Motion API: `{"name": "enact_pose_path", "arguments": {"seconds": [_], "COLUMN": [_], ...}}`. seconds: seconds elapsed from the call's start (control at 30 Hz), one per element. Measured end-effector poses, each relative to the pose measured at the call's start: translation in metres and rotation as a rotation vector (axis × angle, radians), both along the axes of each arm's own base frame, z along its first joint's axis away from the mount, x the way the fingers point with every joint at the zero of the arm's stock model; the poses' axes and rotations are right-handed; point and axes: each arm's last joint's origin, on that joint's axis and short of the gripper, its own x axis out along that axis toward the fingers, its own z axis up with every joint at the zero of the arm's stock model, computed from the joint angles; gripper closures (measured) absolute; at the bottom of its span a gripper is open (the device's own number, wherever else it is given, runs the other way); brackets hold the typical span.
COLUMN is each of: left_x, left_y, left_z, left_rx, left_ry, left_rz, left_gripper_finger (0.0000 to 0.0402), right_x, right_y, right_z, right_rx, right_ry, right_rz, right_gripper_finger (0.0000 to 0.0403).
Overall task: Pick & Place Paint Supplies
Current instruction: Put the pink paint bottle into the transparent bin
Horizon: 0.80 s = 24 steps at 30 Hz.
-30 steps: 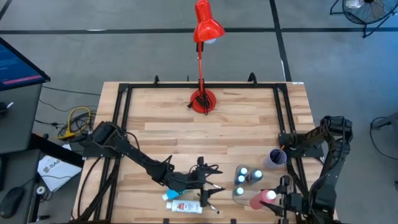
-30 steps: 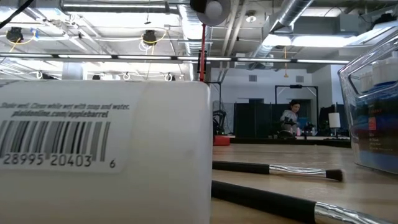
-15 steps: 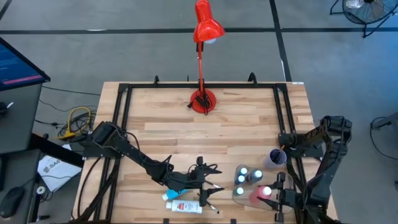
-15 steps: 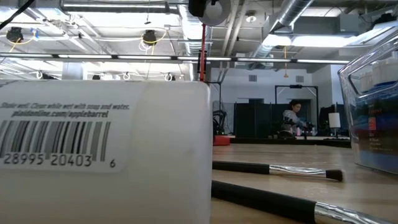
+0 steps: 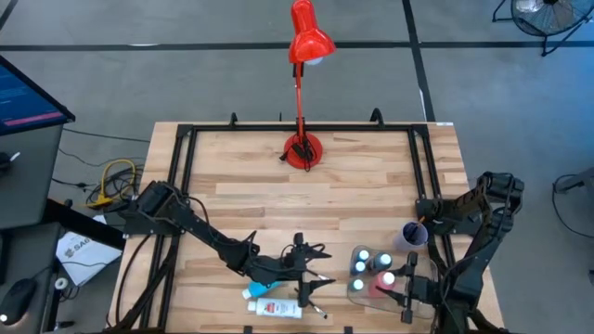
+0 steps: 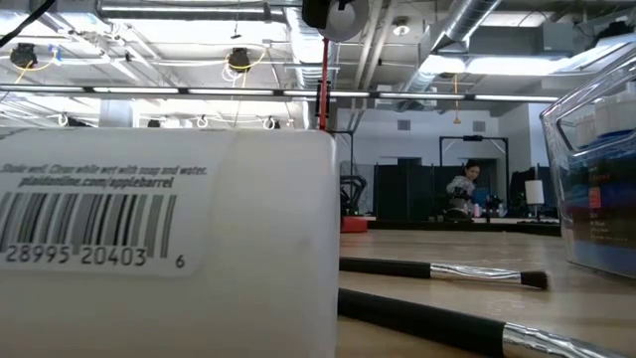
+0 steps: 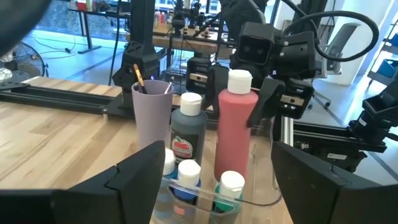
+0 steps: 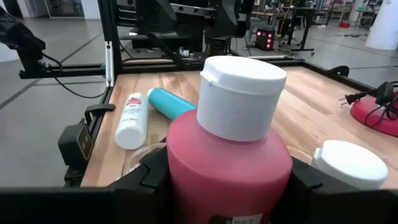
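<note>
Showing the right gripper [image 5: 406, 286] at the near right corner of the wooden worktop [image 5: 362, 176], its jaws clenched on an upright pink-red paint bottle [image 7: 235, 127] with a white flip cap. In the left wrist view the bottle stands over the clear plastic tray [image 7: 261, 198], its lower part behind the tray's wall; whether its base touches the tray floor cannot be told from these views. Inside the tray stand four other white-capped bottles: a dark green one [image 7: 189, 129] just beside the pink-red bottle, and, nearer the left arm, three more, among them a blue one [image 7: 186, 180] and a teal one [image 7: 229, 190]. A lilac cup [image 7: 152, 111] holding a thin dark brush stands just beside the tray on its far side.

The left gripper [image 5: 302, 264] hovers near the middle of the near edge with jaws released and holding nothing. Beside it lie a teal tube [image 5: 257, 289] and a white tube [image 5: 277, 307], side by side, with dark paintbrushes [image 5: 308, 289] scattered close by. In the low view the white tube's barcoded side fills the foreground, with two paintbrushes lying on the wood behind it. A red desk lamp [image 5: 304, 88] stands at the far middle of the worktop.
</note>
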Motion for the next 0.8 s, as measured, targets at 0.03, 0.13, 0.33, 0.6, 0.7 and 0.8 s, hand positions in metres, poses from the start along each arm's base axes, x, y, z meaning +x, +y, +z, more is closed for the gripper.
{"name": "enact_pose_path", "arguments": {"seconds": [0.03, 0.13, 0.33, 0.6, 0.7, 0.8], "left_x": [0.0, 0.0, 0.0, -0.001, -0.002, -0.002], "left_y": [0.0, 0.0, -0.001, -0.003, -0.005, -0.005], "left_z": [0.0, 0.0, 0.0, 0.0, 0.0, 0.0], "left_rx": [0.0, -0.001, -0.004, -0.005, -0.007, -0.008], "left_ry": [0.0, 0.0, 0.001, 0.002, 0.001, 0.001], "left_rz": [0.0, -0.003, -0.013, -0.018, -0.023, -0.023], "left_gripper_finger": [0.0128, 0.0128, 0.0128, 0.0128, 0.0128, 0.0128], "right_x": [0.0, 0.0, 0.002, 0.003, 0.003, 0.003], "right_y": [0.0, 0.0, -0.003, -0.013, -0.014, -0.014], "right_z": [0.0, 0.0, -0.001, -0.014, -0.015, -0.015], "right_rx": [-0.003, -0.022, -0.063, -0.053, -0.055, -0.055], "right_ry": [0.001, 0.005, 0.016, -0.008, -0.01, -0.006], "right_rz": [0.0, 0.003, -0.004, -0.028, -0.028, -0.026], "right_gripper_finger": [0.0234, 0.0234, 0.0234, 0.0234, 0.0234, 0.0234]}}
